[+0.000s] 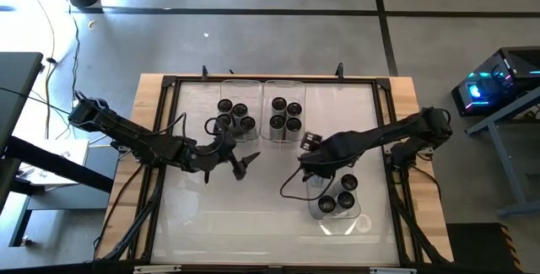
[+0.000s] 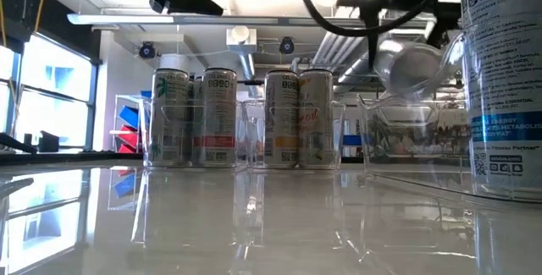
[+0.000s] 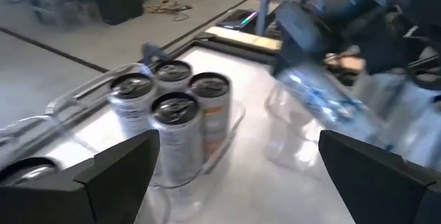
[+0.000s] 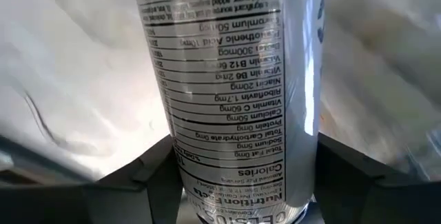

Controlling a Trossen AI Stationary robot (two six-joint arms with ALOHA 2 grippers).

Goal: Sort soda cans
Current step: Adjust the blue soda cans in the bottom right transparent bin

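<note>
Silvery soda cans with dark tops stand upright in three clear bins. One far bin (image 1: 236,115) holds several, the bin beside it (image 1: 285,114) holds several, and the near-right bin (image 1: 337,200) holds three. My right gripper (image 1: 310,149) hangs over the table's middle, between the far bins and the near-right bin, shut on one can (image 1: 308,142). My left gripper (image 1: 240,164) is open, in the air just near of the far-left bin, touching nothing. In the left wrist view its fingers (image 3: 117,176) frame the far cans (image 3: 172,107) and the held can (image 3: 324,103). My right gripper (image 4: 241,182) pinches the can's printed side wall (image 4: 231,114) between its two fingers, one on either side of the cylinder. The can (image 2: 411,63) is lifted clear of the table and hangs tilted below the gripper.
The table is a glossy white surface inside a black frame (image 1: 169,84). The near-right bin's cans loom at the right of the low view (image 2: 500,80). Cables trail from both arms. The table's near-left part (image 1: 219,223) is bare.
</note>
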